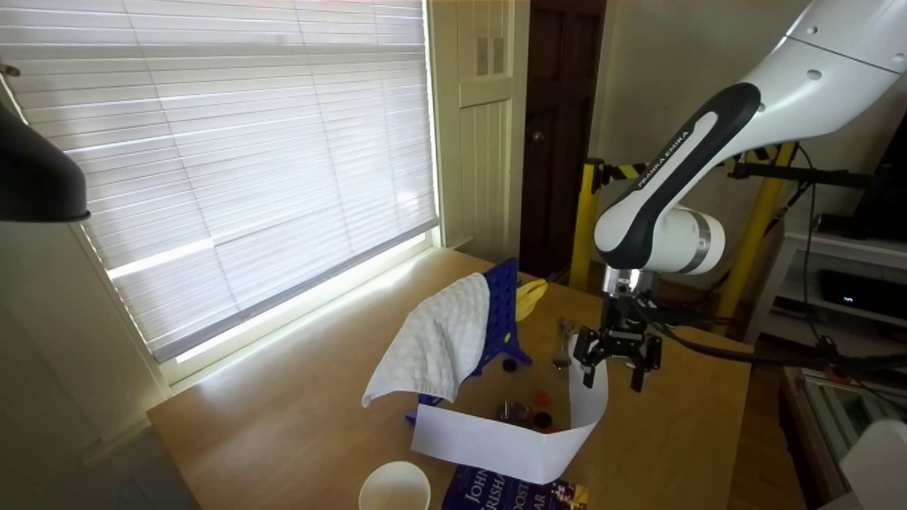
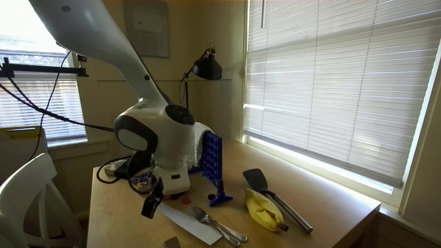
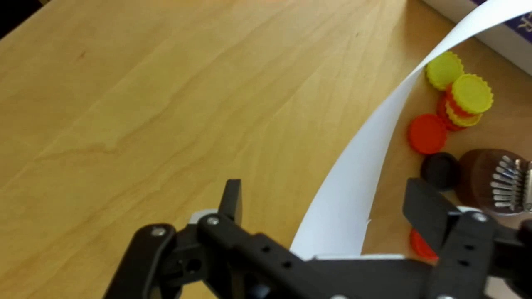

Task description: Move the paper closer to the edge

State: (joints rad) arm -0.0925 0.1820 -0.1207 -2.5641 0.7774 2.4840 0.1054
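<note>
The paper (image 1: 489,443) is a long white curved strip. In an exterior view its near part stands on edge, bends beside the book, and runs back under the gripper. In an exterior view its far end (image 2: 189,222) lies flat, with the forks across it. My gripper (image 1: 613,375) is open and empty above the table. It also shows in an exterior view (image 2: 151,203). In the wrist view the paper (image 3: 353,178) passes between the spread fingertips (image 3: 322,185), lower than them and apart from both. The table's edge (image 1: 744,404) is right of the gripper.
A blue upright rack (image 1: 502,304) carries a white towel (image 1: 439,340). A book (image 1: 489,492) and white cup (image 1: 395,489) are near. Discs (image 3: 428,133) and a brown thumb piano (image 3: 482,180) lie beside the paper. Forks (image 2: 215,220), a banana (image 2: 263,210) and a spatula (image 2: 256,179) lie beyond.
</note>
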